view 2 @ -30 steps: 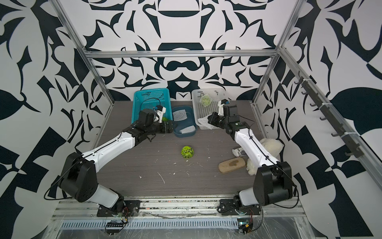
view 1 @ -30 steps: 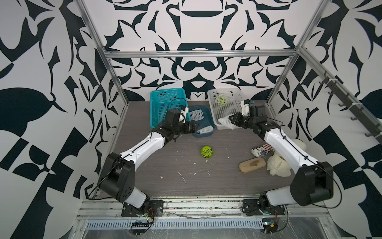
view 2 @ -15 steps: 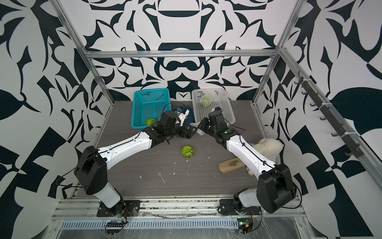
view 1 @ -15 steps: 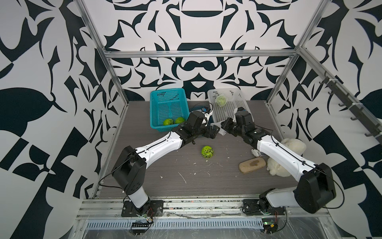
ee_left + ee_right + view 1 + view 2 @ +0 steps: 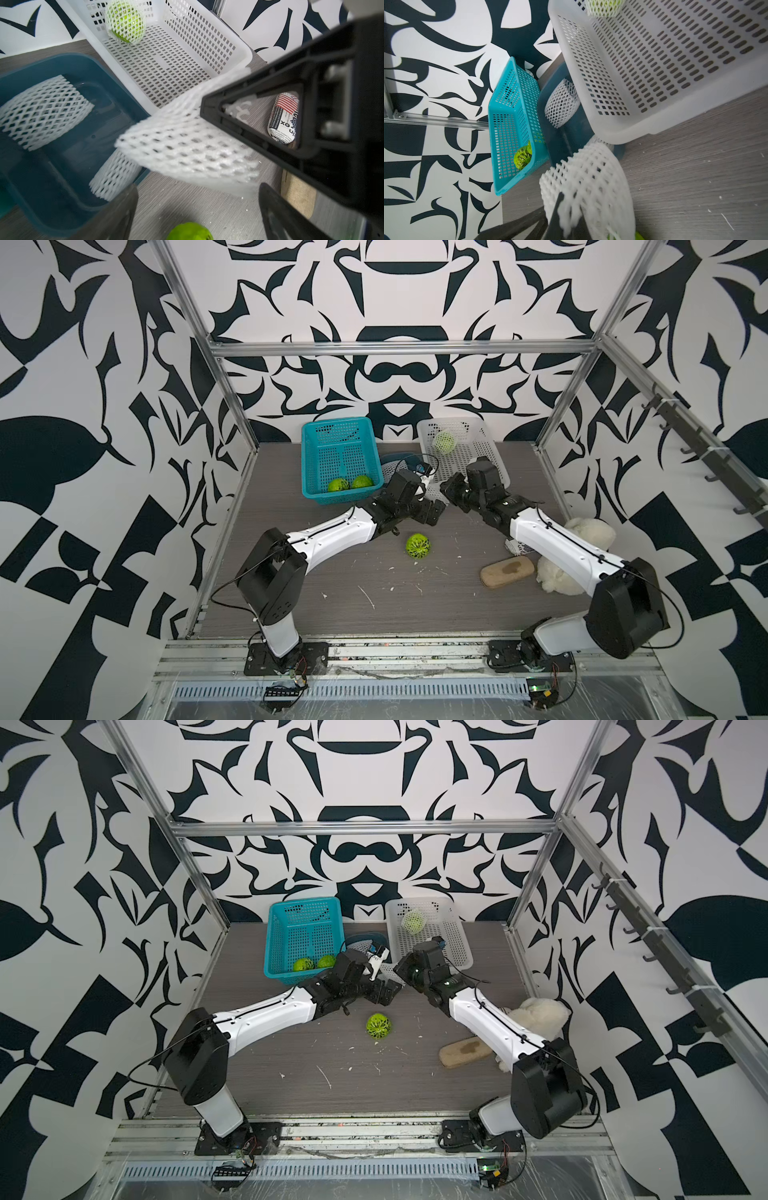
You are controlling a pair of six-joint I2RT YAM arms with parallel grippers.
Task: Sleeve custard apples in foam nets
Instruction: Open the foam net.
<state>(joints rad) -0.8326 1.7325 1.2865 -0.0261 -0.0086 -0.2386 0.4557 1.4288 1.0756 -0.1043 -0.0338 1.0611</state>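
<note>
**A:** Top views first, quick.

**B:** My right gripper (image 5: 445, 489) is clamped on a foam net (image 5: 433, 488). It's held up off the tabletop (image 5: 332, 614), just in front of the white basket (image 5: 494, 456). The net is mostly hidden here. My left gripper (image 5: 435, 512) sits just beside it, facing it. The bare custard apple (image 5: 417, 545) lies near the tabletop's middle, apart from both arms. There are two custard apples (image 5: 338, 485) in the teal basket (image 5: 309, 460) by its near edge. One sleeved custard apple (image 5: 414, 920) is in the white basket's far end. Same layout in both top views.

**A:** Left wrist?

**B:** The left gripper (image 5: 196, 193) is spread wide and grasping nothing. The foam net (image 5: 187, 145) hangs over the gap, with one end pinched in the right gripper. I can't tell if it brushes my left fingers (image 5: 116, 214). Two spare foam nets (image 5: 43, 112) lie in the dark blue tub (image 5: 83, 149), which touches the white basket. The bare custard apple (image 5: 190, 231) shows only partly.

**A:** Right wrist?

**B:** The right gripper (image 5: 570, 207) is closed tight on the net's edge. The foam net (image 5: 587, 182) is blurred and bulges open like a tube. The teal basket (image 5: 512, 124) shows green fruit through its wall.
</note>
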